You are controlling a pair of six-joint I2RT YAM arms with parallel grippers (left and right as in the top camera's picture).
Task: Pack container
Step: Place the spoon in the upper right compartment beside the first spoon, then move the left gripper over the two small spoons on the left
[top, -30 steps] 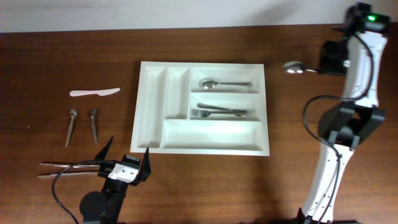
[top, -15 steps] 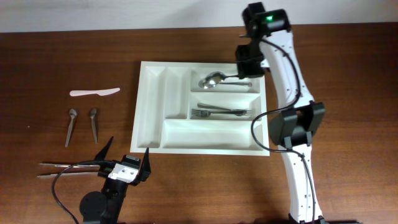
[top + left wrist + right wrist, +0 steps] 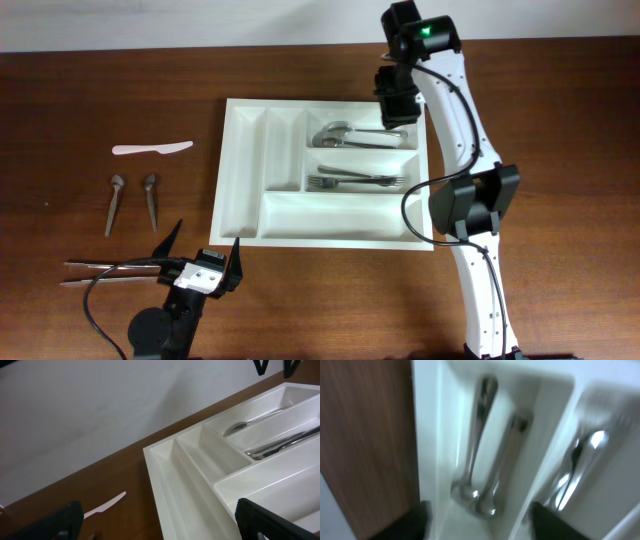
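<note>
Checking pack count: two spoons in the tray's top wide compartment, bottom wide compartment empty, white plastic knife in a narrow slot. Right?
Not quite: the white plastic knife lies on the table left of the tray, not in a slot, as the overhead view shows. Two spoons up top and the empty bottom wide compartment are right.

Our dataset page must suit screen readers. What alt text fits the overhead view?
A robot's right hand hovers open over the top wide compartment of a white cutlery tray, where two spoons lie; forks sit in the one below. Left of the tray, a white knife and more cutlery lie on the wooden table.
</note>
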